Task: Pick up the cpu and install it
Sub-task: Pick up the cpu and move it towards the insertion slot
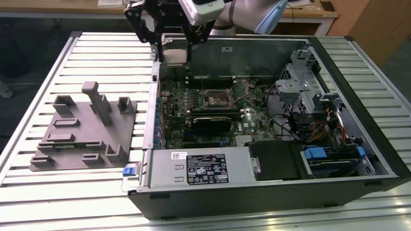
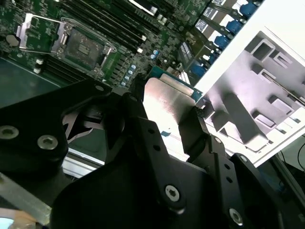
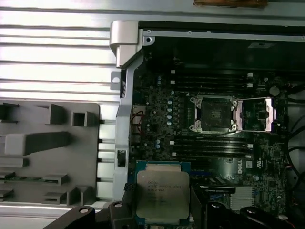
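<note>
In the exterior view, the open computer case [image 1: 359,120] lay on the slatted table [image 1: 38,192]. Inside it were a green motherboard [image 1: 173,110] with the dark socket [image 1: 215,98] near its middle, a grey box [image 1: 199,166] with a white label against the near wall, and a drive cage [image 1: 301,86] with cables at the exterior view's right. The grey fixture [image 1: 83,130] sat just beside the case at the exterior view's left. The arm reached in from the far side. Its gripper [image 1: 174,45] pointed downward above the case's far wall, with the cpu [image 1: 176,53] pinched between its fingers, raised clear of the board and well apart from the socket.

In the second wrist view, the two black fingers [image 2: 143,129] of the gripper [image 2: 167,124] pressed on opposite edges of the cpu [image 2: 164,107]. Its silvery metal face was turned toward the camera. The socket [image 2: 81,43] lay beyond on the board, and the fixture [image 2: 248,109] sat off to one side.

In the first wrist view, the cpu [image 3: 162,195] showed its printed metal face and green rim. It looked close to square, so no long axis could be told, and its edges ran roughly in line with the case [image 3: 126,38] walls. The socket [image 3: 213,113] stood uncovered, its metal bracket [image 3: 259,114] swung open beside it. The fixture [image 3: 47,152] lay outside the case wall.
</note>
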You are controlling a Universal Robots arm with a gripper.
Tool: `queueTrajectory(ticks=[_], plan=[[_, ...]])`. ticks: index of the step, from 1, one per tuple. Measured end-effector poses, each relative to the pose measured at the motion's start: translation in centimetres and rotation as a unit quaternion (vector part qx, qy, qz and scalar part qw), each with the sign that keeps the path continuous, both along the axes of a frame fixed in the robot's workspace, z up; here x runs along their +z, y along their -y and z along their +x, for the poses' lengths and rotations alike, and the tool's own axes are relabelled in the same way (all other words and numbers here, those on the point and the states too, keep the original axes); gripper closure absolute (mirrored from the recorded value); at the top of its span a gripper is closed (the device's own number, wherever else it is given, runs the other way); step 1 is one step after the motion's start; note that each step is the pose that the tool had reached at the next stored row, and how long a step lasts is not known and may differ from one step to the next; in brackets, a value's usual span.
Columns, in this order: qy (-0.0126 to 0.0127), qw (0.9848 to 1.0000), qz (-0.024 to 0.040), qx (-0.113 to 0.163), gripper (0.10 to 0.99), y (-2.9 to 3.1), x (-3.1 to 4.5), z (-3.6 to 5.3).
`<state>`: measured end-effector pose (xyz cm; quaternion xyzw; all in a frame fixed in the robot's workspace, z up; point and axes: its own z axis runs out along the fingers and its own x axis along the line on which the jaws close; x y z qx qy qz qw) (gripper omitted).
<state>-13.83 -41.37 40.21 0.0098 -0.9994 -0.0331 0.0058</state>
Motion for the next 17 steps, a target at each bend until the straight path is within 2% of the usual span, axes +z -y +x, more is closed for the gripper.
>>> queueTrajectory(ticks=[10,13,17], plan=[[-0.0002,1.0000,0.0000,0.000,0.545,0.00,0.00,3.28],[-0.0002,1.0000,0.0000,0.000,0.545,-0.05,-0.01,3.75],[-0.0002,1.0000,0.0000,0.000,0.545,-0.45,-0.03,4.22]])
